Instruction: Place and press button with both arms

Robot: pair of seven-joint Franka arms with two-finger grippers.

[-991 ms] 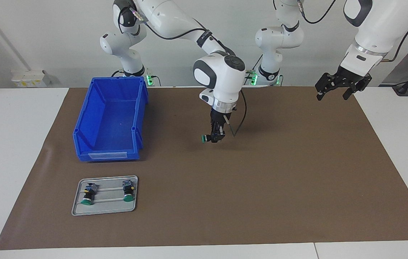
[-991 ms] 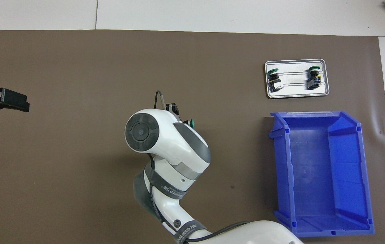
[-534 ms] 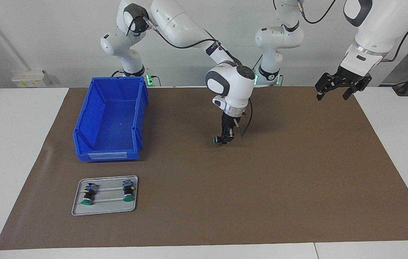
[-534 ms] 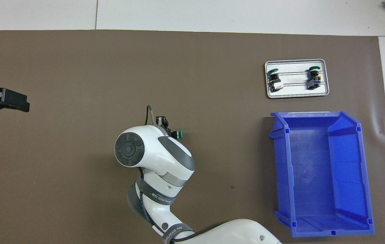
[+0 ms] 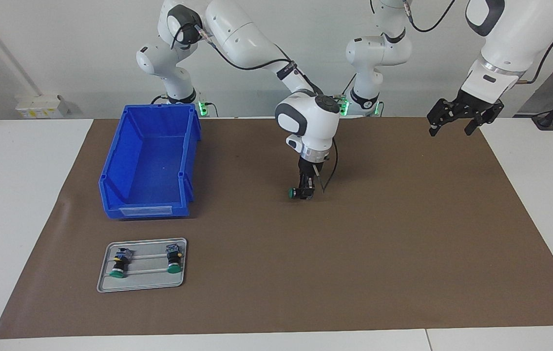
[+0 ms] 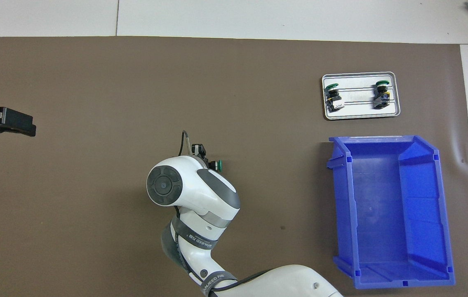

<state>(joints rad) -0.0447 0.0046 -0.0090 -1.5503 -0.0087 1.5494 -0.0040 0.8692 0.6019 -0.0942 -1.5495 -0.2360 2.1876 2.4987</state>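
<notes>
- Right gripper (image 5: pixel 305 193): low over the middle of the brown mat (image 5: pixel 403 243), at the button (image 5: pixel 296 193). In the overhead view the right arm's wrist housing covers most of it, so only a black tip and a cable loop show. Whether the jaws grip the button or have let go, I cannot tell.
- Button: green cap turned toward the right arm's end of the counter, black body at the right gripper's tips, down at the mat's surface near the middle of the counter. Contact with the mat is hard to make out. In the overhead view only the green cap (image 6: pixel 218 165) is clear.
- Left gripper (image 5: pixel 456 119): hangs in the air over the mat's edge at the left arm's end of the counter, waiting, jaws spread wide and holding nothing. The overhead view cuts it off at the frame edge, with one black part (image 6: pixel 9 122) showing.
- Blue bin (image 5: pixel 110 185): on the mat toward the right arm's end, its inside bare.
- Grey tray (image 5: pixel 142 285): farther from the robots than the bin, carrying two like buttons (image 5: pixel 119 263) lying well apart, caps pointing away from the robots.
- Change from a second ago: the right gripper has come down and moved a little toward the left arm's end, bringing the button from the air to the mat. The left gripper, bin and tray are unchanged.
</notes>
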